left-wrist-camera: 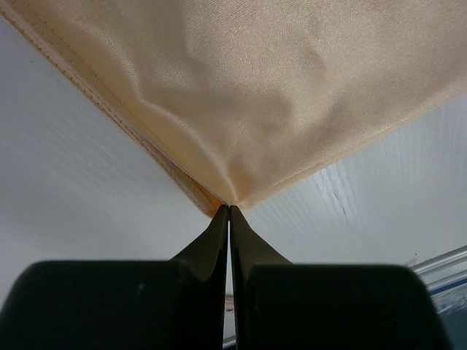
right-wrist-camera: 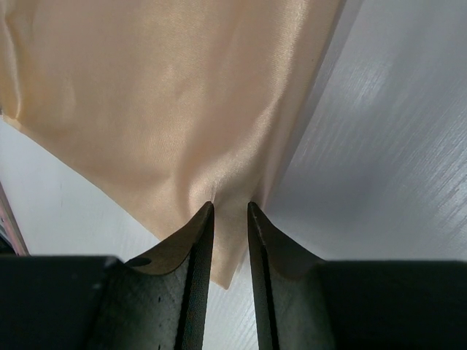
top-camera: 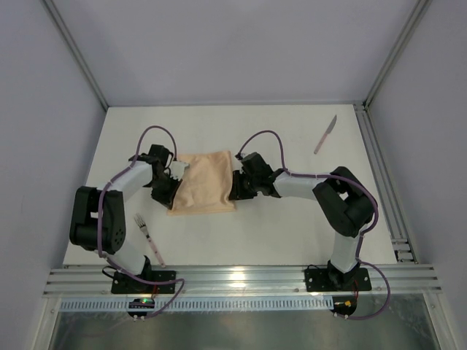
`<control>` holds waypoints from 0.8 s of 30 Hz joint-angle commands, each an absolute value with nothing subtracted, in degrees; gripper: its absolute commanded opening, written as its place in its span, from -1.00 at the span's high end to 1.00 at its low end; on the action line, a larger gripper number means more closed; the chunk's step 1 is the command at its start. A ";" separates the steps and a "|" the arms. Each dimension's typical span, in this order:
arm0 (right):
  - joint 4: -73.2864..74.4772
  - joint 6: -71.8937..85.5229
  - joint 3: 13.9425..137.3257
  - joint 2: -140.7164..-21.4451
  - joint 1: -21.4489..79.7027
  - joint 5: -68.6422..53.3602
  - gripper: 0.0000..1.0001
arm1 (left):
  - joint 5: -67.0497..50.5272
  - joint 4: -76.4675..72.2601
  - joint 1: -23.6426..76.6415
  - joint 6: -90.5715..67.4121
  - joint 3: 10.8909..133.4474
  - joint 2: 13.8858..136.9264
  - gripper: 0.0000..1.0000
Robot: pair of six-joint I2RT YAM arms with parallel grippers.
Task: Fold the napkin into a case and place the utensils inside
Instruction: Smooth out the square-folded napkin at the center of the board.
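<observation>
One white table carries every item. The napkin lies flat at its centre as a roughly square sheet, and its hem at the left corner looks layered. No pouch is formed. The left gripper is clamped tight on the napkin's near left corner. The right gripper straddles the right edge, jaws narrowly apart with cloth in the gap; whether it bites cannot be told. The knife lies well apart at the far right and the fork at the near left, both outside the cloth. Assessment: folding is in hand, at the grasp stage. The next move requires a confirmed right-side pinch, then both held points lifted together and carried across evenly to avoid a skewed fold.
</observation>
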State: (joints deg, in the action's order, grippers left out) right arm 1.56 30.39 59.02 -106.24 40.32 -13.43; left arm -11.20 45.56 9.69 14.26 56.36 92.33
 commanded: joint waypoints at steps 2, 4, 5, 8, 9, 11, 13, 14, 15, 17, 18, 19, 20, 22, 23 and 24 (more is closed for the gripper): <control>1.76 30.85 57.22 -103.45 40.43 -12.31 0.42 | -12.57 48.34 9.76 15.91 59.06 87.98 1.00; 1.76 30.85 57.04 -103.36 40.34 -12.39 0.41 | -12.48 48.95 9.76 16.00 58.98 87.72 1.00; 1.67 30.94 56.95 -103.45 40.43 -12.39 0.42 | -12.57 49.13 9.76 16.00 58.89 87.71 1.00; 1.58 31.11 56.78 -103.36 40.43 -12.57 0.42 | -12.92 50.27 9.76 16.00 58.97 87.71 1.00; 1.50 31.20 56.69 -103.27 40.43 -12.48 0.42 | -13.09 50.53 9.76 16.17 58.97 87.71 1.00; 1.58 31.20 56.60 -103.10 40.34 -12.48 0.41 | -12.75 51.94 9.76 16.52 58.80 88.06 1.00; 1.67 31.29 56.51 -103.01 40.43 -12.39 0.42 | -10.74 52.56 9.76 17.22 58.19 88.50 1.00; 1.67 31.29 56.51 -102.92 40.34 -12.31 0.42 | -9.77 52.38 9.76 17.31 57.92 89.38 1.00; 1.76 31.29 56.43 -102.83 40.43 -12.13 0.42 | -8.71 52.21 9.76 17.49 57.66 89.99 1.00; 1.84 31.46 56.43 -102.83 40.43 -12.22 0.42 | -7.74 51.77 9.76 17.31 57.39 92.18 1.00; 1.93 31.38 56.51 -102.66 40.34 -12.04 0.41 | -7.91 51.42 9.76 17.14 57.31 92.89 1.00; 2.11 31.20 56.60 -102.57 40.43 -11.87 0.40 | -7.91 51.16 9.76 17.05 57.30 93.42 1.00; 3.15 30.94 56.78 -102.22 40.52 -11.52 0.38 | -7.74 51.07 9.84 16.96 57.39 93.86 1.00; 4.39 29.45 57.13 -100.30 40.78 -8.98 0.31 | -7.82 50.36 9.93 16.79 57.30 94.39 1.00; 5.70 28.83 57.30 -99.59 41.04 -8.09 0.27 | -7.91 50.27 10.11 16.96 57.22 94.39 1.00; 6.41 28.13 57.65 -98.71 41.57 -7.22 0.21 | -8.08 50.36 10.28 16.88 57.30 94.05 1.00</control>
